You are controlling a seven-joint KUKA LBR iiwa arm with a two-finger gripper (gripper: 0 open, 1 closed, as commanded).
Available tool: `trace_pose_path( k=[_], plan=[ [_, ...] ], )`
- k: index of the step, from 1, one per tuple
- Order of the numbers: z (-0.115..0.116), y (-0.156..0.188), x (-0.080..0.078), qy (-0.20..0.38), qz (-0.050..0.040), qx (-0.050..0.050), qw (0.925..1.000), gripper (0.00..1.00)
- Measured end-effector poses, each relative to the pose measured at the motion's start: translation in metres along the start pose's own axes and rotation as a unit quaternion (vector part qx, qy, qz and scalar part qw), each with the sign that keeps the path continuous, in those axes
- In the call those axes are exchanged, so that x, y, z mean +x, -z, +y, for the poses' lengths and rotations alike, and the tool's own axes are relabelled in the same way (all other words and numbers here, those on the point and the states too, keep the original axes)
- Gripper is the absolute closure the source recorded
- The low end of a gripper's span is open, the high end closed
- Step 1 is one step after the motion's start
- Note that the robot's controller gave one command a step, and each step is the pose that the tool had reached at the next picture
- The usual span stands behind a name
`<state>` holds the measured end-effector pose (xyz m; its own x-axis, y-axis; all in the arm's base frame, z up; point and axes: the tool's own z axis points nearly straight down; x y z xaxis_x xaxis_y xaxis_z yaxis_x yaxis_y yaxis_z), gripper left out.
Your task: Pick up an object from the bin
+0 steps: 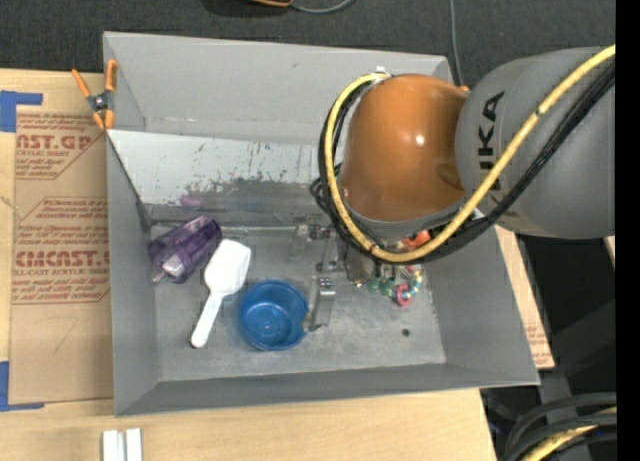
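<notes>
Hanging under the arm's orange cover (400, 149), the gripper (325, 294) sits low in the grey bin (250, 99), just right of a round blue bowl (270, 316) and close against its right rim; whether it is spread or closed cannot be told. Left of the bowl lies a white scoop (222, 284), and beyond it, to the far left, a purple cup (183, 247) on its side. A small multicoloured thing (402, 289) lies right of the gripper.
</notes>
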<state>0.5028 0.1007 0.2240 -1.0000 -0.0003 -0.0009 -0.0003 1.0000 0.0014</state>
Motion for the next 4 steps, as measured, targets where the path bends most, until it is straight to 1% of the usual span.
trace_pose_path(
  k=[1,2,3,4],
  plan=[
    [0.024,-0.119,-0.004,-0.025,0.0006,-0.001,0.9997,0.00],
    [0.028,-0.083,0.007,-0.028,0.0018,0.000,0.9996,0.00],
    [0.012,-0.113,0.001,-0.077,0.0006,-0.001,0.9970,0.00],
    [0.009,-0.154,-0.007,-0.162,0.0011,-0.001,0.9868,0.00]
  ],
)
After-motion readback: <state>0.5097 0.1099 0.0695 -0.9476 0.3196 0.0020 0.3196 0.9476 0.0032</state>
